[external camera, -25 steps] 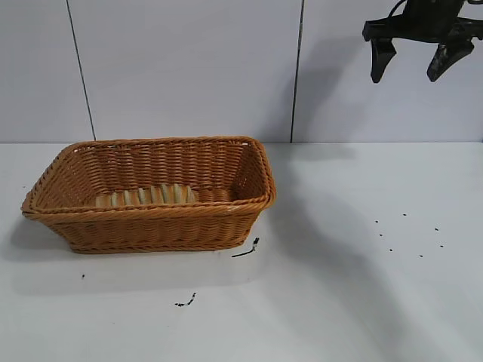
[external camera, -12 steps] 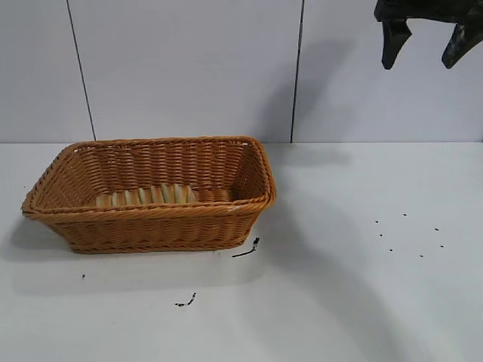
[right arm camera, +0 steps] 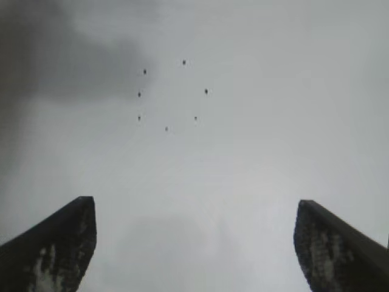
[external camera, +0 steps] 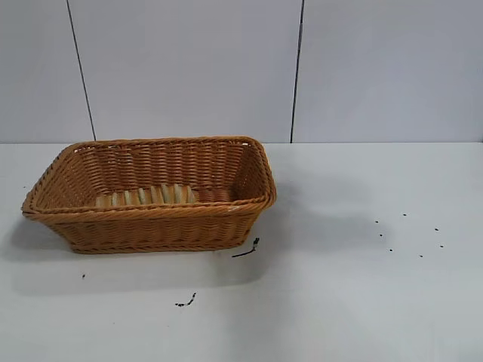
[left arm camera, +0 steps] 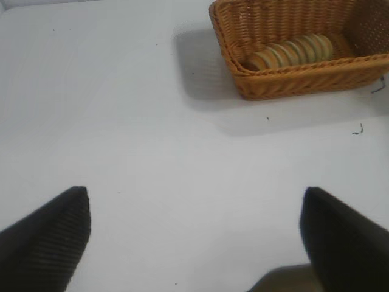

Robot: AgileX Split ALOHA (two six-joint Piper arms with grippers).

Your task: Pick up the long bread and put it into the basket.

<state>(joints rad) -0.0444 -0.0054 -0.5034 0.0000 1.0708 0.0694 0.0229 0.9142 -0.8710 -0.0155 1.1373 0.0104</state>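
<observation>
The long bread (external camera: 147,196) lies flat inside the basket (external camera: 151,226), near its front wall; the basket stands at the table's left. Both also show in the left wrist view, the bread (left arm camera: 292,52) inside the basket (left arm camera: 304,82). Neither arm shows in the exterior view. My left gripper (left arm camera: 194,210) is open and empty, high over bare table well away from the basket. My right gripper (right arm camera: 194,225) is open and empty, high over the table near several small black specks (right arm camera: 170,94).
A short black scrap (external camera: 247,250) lies by the basket's front right corner and another (external camera: 186,302) lies nearer the front edge. Several black specks (external camera: 407,234) dot the table's right side. A grey panelled wall stands behind.
My open right gripper rose from the upper right of the exterior view and has left the picture. The bread and basket have not moved.
</observation>
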